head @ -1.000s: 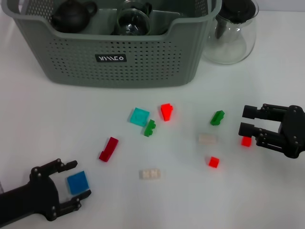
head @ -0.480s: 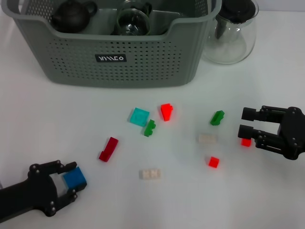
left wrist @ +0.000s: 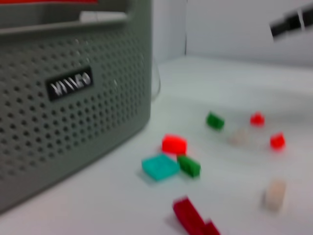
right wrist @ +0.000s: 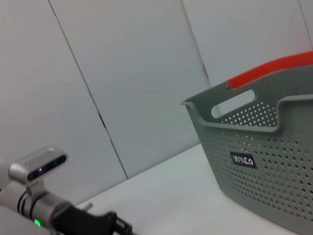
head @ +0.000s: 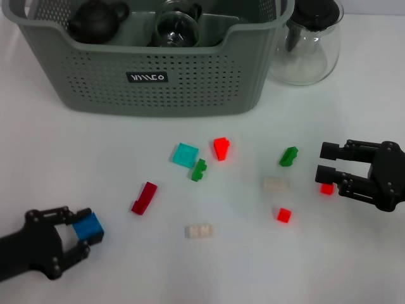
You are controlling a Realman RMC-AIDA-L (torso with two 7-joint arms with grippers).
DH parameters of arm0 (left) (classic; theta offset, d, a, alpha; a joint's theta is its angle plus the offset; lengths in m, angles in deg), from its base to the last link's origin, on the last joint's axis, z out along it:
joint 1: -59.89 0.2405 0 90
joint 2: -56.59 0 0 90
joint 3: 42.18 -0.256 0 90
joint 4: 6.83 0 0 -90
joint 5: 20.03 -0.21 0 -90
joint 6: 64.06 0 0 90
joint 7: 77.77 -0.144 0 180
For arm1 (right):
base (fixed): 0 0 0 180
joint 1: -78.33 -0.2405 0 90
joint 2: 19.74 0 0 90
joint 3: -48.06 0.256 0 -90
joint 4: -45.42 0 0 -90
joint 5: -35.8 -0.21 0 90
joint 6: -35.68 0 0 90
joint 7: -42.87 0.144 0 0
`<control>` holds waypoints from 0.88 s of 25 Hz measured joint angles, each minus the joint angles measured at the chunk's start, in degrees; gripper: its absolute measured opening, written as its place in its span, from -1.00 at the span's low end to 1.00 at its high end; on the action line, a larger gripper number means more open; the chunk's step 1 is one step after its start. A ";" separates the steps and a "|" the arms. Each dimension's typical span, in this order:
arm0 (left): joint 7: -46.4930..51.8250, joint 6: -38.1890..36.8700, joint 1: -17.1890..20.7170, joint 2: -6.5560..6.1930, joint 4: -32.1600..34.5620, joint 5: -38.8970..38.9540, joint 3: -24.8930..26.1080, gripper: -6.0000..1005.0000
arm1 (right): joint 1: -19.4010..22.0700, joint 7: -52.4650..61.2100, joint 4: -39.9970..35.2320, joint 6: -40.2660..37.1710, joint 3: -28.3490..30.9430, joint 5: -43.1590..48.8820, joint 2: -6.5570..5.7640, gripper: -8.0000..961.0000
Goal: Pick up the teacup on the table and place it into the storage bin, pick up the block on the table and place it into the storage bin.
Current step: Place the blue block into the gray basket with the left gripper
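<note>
White table [head: 76, 158] carries the storage bin [head: 190, 82] (dark teapot [head: 95, 19] inside); left gripper [head: 66, 234] fingers clamp the blue block [head: 87, 227].

Lab-type test setup is being shown: plain white table [head: 76, 158], bare grey panel walls [right wrist: 122, 73], small toy blocks [head: 185, 154] being scattered as staged props.

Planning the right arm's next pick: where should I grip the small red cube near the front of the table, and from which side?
Take the red cube across two opposite flat side faces, coming straight down. It sits flat and alone; the nearest piece, the cream block, lies apart behind it, so fingers likely fit either way. The right gripper hovers open nearby.
</note>
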 joint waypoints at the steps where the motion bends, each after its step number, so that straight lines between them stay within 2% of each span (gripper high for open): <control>1: 2.81 -1.96 -0.47 -0.39 1.02 0.26 0.37 -0.18 | -0.02 0.00 0.00 -0.03 0.00 0.00 0.00 0.12; 4: 7.26 -7.44 -2.13 -1.38 1.64 1.85 1.69 -0.17 | -0.05 -0.01 0.01 -0.03 0.00 0.00 0.00 0.12; 8: 17.33 -12.83 -7.55 -2.50 0.18 6.07 2.78 -0.16 | -0.32 -0.16 0.00 0.03 0.00 0.00 0.15 0.12; 9: 17.33 -12.83 -7.55 -2.50 0.18 6.07 2.78 -0.16 | -0.47 -0.19 0.01 0.03 0.00 -0.01 0.20 0.12; 11: 25.67 -13.37 -12.88 -2.71 -2.16 9.73 3.07 -0.16 | -0.71 -0.18 0.00 0.03 0.00 0.00 0.29 0.12; 17: 35.60 -14.06 -19.78 -2.98 -3.98 21.69 3.11 -0.14 | -0.90 -0.18 0.00 -0.03 0.01 -0.14 0.43 0.12; 19: 39.48 -13.31 -22.48 -3.68 -2.48 25.15 2.73 -0.14 | -0.91 -0.18 0.00 -0.04 0.05 -0.25 0.44 0.12; 22: 46.96 -9.72 -27.52 -4.97 3.73 27.08 0.50 -0.13 | -0.98 -0.21 0.00 0.01 0.09 -0.33 0.48 0.12</control>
